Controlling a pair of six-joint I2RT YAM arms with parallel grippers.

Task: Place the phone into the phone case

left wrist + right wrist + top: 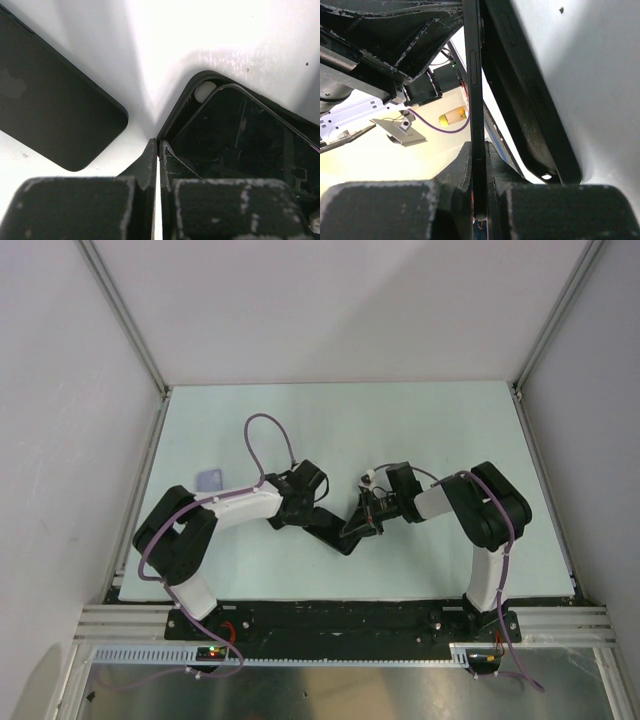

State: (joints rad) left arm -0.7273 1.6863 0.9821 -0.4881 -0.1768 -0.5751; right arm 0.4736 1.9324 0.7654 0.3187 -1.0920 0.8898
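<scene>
The black phone case (186,102) lies on the table at the middle (338,538). My left gripper (159,145) is shut on its rim near the corner with the camera hole; it sits left of the case in the top view (322,523). My right gripper (479,150) is shut on the black phone (472,75), seen edge-on with its side buttons. The phone stands tilted, one short end down in the case (530,115). Its glass face shows inside the case in the left wrist view (240,140). The right gripper comes in from the right (366,518).
A flat black slab (50,115) with rounded corners and a faint logo lies on the table just left of the case. A small bluish-grey square (210,480) lies at the left of the table. Metal frame posts stand at the far corners.
</scene>
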